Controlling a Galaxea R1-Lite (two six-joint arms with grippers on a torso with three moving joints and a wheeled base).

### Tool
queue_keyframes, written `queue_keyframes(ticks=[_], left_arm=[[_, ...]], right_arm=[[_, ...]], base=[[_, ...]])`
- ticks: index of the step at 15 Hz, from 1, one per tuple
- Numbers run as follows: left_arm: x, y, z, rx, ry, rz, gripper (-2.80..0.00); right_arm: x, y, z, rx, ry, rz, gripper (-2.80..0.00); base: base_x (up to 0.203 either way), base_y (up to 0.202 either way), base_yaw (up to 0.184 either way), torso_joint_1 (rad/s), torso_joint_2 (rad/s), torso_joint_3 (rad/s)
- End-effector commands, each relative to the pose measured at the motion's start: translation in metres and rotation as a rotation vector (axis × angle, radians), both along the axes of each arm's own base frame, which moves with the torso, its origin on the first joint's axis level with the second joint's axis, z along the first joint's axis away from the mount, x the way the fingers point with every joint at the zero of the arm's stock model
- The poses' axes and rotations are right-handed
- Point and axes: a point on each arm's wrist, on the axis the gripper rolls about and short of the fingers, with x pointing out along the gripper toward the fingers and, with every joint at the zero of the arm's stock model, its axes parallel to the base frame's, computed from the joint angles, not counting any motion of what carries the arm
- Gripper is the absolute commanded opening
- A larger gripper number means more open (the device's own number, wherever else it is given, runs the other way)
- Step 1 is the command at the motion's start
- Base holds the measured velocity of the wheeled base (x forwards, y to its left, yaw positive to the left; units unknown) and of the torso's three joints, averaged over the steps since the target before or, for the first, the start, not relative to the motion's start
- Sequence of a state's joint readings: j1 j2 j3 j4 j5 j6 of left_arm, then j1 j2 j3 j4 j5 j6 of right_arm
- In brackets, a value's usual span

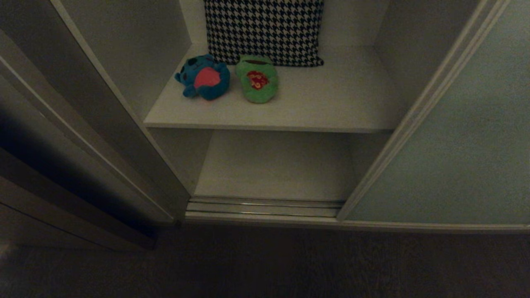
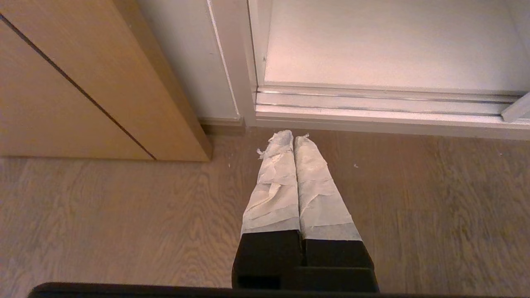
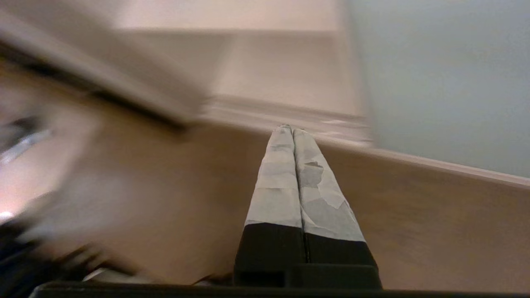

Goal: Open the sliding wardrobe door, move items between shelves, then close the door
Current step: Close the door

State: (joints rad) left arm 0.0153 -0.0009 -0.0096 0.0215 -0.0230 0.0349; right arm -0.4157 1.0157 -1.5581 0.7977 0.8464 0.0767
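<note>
Sliding wardrobe door (image 1: 455,136) is already pushed aside to the robot's right, its metal-framed edge running down to the floor track (image 1: 265,207), so the bay is open and the step in hand looks like closing the door. Both items sit on the upper shelf (image 1: 331,111), toward its front-left corner: blue plush (image 1: 203,78) with pink belly up, and the green frog (image 1: 257,80) just beside it on its right, close enough that I cannot tell if they touch; both lie just in front of the houndstooth cushion (image 1: 265,31), which leans at the back. Lower shelf (image 1: 273,165) is directly beneath (likely where they came from, judging from the task). Neither arm shows in the head view. Right gripper (image 3: 290,128) has its taped fingers pressed together, holding nothing, low over the wood floor (image 3: 434,231) and pointing at the track with the door panel off to one side; the view is smeared, so it is probably swinging. Left gripper (image 2: 293,134) is also pressed together and empty, parked low above the floor just short of the track near the brown side panel (image 2: 83,74). Key relation: the toys lie above and ahead of both grippers, on the shelf's left half, each toy's long axis running roughly front to back. Right arm seems the working one and must rise, stay shut, and go right to the door panel to slide it closed.
</note>
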Motion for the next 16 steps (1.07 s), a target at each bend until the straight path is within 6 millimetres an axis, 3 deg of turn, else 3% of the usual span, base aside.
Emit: queue_keyframes(ticks=[1,4,16], left_arm=[[0.0,0.0,0.0,-0.001,0.003,0.0,-2.8],[0.0,0.0,0.0,0.0,0.003,0.0,-2.8],[0.0,0.0,0.0,0.0,0.001,0.0,-2.8]], right_arm=[[0.036,-0.018,-0.005,0.07,0.069,0.08,-2.8],[0.062,-0.027,0.0,0.04,0.029,0.09,-2.8],[0.149,-0.012,-0.001,0.035,0.021,-0.035,-2.8]], base=[[0.0,0.0,0.0,0.0,0.0,0.0],[0.0,0.0,0.0,0.0,0.0,0.0],[0.0,0.0,0.0,0.0,0.0,0.0]])
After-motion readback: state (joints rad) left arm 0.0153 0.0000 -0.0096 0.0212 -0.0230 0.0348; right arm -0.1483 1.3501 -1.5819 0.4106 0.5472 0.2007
